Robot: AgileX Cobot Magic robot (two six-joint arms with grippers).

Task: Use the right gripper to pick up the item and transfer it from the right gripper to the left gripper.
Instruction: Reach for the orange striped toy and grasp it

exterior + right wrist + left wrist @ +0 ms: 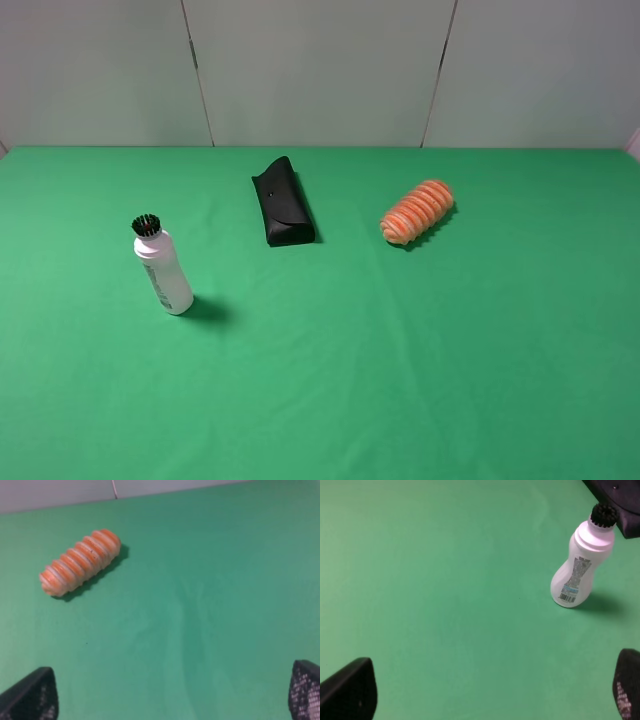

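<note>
The right gripper (167, 700) stood wide open above the green cloth (210, 580), holding nothing; the left gripper (487, 695) gaped likewise. The item (417, 212), a ridged orange-and-cream roll, lay untouched right of centre in the overhead frame, apart from a black case (283, 203).

The green table (330, 400) carries three things. A white bottle (166, 272) stands at the left, a black case (283, 205) lies in the middle, a striped roll (417, 212) at the right.
</note>
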